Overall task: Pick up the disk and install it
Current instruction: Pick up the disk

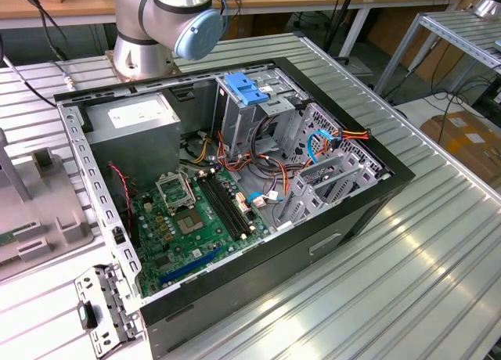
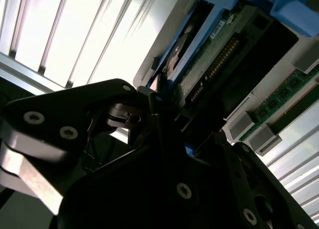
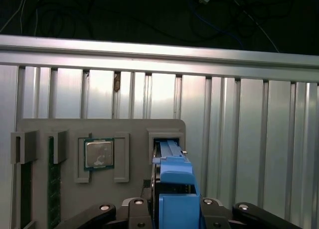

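Note:
The disk [image 3: 175, 181] stands on edge in a slot of a grey holder tray [image 3: 99, 127], its blue side rail facing the first wrist view. In the second wrist view the disk [image 2: 219, 52] shows its green circuit board, connector row and blue rail. My gripper [image 3: 177, 206] has its black fingers [image 3: 137, 209] pressed against both sides of the disk, shut on it. The gripper [image 2: 162, 102] meets the disk's edge in the second wrist view too.
The tray also holds a processor chip [image 3: 98, 154] and a memory stick [image 3: 52, 189]. In the exterior view an open computer case [image 1: 352, 211] lies on the ribbed metal table, with a motherboard [image 1: 188, 219], grey power supply [image 1: 133, 125] and blue-capped drive cage [image 1: 246, 88].

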